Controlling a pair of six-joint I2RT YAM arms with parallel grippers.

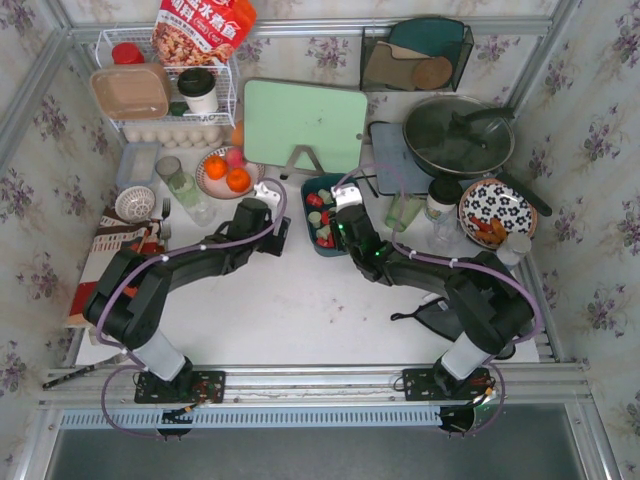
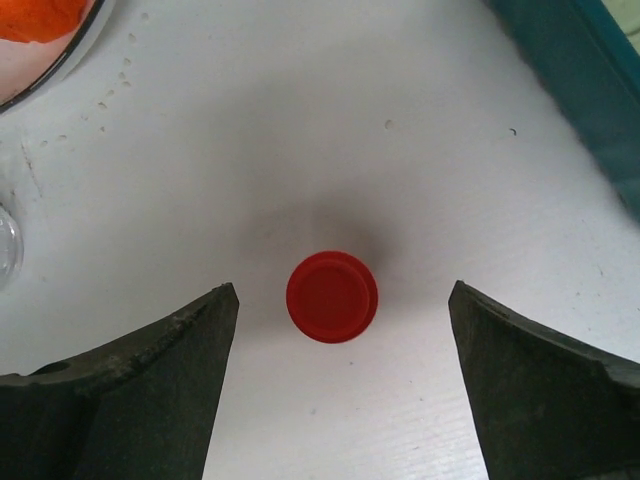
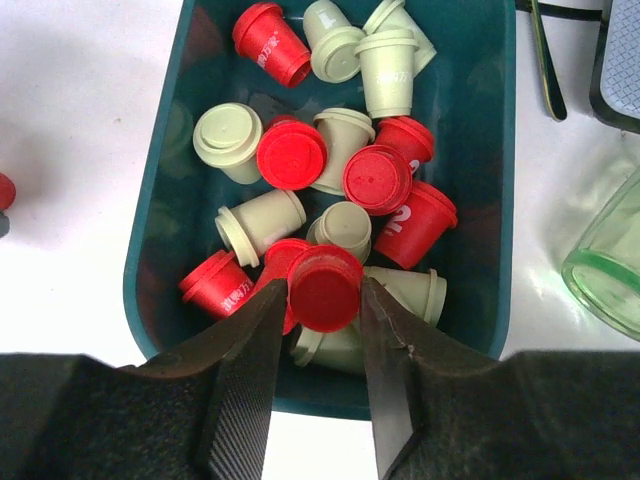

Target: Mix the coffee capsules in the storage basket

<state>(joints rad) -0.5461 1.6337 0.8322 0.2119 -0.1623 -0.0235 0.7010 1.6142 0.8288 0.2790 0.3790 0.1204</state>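
Roughly nine red capsules (image 3: 377, 180), nine green, one basket (image 3: 478, 170).

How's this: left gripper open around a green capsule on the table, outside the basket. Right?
No. The capsule is red, not green, as the left wrist view shows. The rest holds: the left gripper is open around it, on the table, outside the basket.

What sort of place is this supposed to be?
Probably a mock kitchen counter built for robot practice: a lidded frying pan, a green cutting board and a plate of oranges sit on a white table walled with floral wallpaper.
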